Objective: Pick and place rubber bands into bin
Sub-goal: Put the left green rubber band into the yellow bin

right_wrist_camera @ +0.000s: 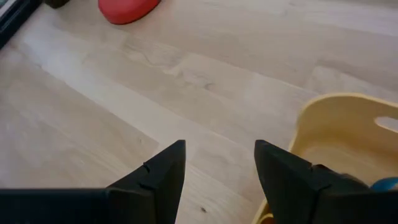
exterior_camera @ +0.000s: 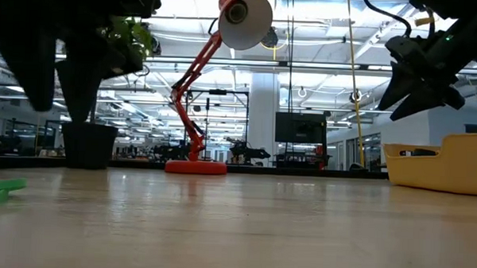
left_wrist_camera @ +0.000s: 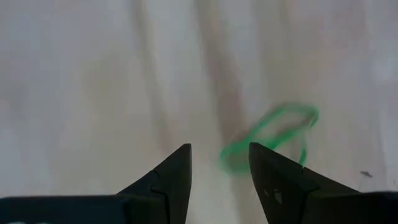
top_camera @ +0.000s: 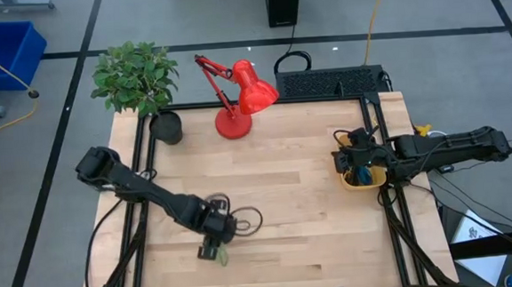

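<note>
Jaws of left gripper (left_wrist_camera: 219, 163) open beside green rubber band (left_wrist_camera: 270, 134), near table (top_camera: 333, 237) front edge.

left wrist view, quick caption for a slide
Open left gripper poised above a green rubber band lying on the wooden table.

Overhead and table-level views sharing the red lamp (top_camera: 240, 98); wrist cameras close above wood.

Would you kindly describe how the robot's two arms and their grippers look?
Both arms are dark, jointed, with black cables trailing from them. The left gripper and right gripper each end in two dark, wedge-shaped fingers tapering to points.
</note>
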{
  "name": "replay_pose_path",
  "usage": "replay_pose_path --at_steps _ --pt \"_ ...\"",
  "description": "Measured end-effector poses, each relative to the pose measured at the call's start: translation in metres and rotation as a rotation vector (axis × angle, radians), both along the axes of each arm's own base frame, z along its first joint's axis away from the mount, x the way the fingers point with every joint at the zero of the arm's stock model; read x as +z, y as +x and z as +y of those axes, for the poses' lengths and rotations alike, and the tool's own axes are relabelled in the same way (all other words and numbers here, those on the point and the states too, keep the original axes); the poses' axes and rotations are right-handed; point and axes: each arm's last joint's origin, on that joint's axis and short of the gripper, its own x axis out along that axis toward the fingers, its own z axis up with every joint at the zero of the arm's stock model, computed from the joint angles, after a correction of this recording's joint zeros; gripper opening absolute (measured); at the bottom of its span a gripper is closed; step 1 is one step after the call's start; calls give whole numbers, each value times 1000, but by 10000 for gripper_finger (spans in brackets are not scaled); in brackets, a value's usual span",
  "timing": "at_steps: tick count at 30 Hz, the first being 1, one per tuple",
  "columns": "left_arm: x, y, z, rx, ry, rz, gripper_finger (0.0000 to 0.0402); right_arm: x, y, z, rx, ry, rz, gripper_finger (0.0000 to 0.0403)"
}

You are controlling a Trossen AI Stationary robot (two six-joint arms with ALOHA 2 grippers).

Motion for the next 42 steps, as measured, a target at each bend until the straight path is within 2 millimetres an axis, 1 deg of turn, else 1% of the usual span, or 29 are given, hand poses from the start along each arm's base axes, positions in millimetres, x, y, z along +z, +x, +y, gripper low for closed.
replay_pose_path --at_steps 2,6,9,13,18,31,42 --pt "-8 1 -9 -25 -12 -12 166 1 1 0 8 -6 -5 187" --pt "-26 2 -23 -63 -30 19 165 1 1 0 8 -6 -12 184" --pt "-37 4 -27 -56 -25 42 165 1 1 0 12 -9 -14 183" --pt "-52 6 -29 0 -14 94 165 2 2 0 20 -16 -20 186" --pt "-56 6 -30 15 -21 124 165 2 2 0 22 -17 -23 184" --pt "-57 1 -31 -50 -75 193 165 2 2 0 39 -31 -14 181" --pt "-58 1 -31 -55 -80 202 165 2 2 0 42 -34 -12 180"
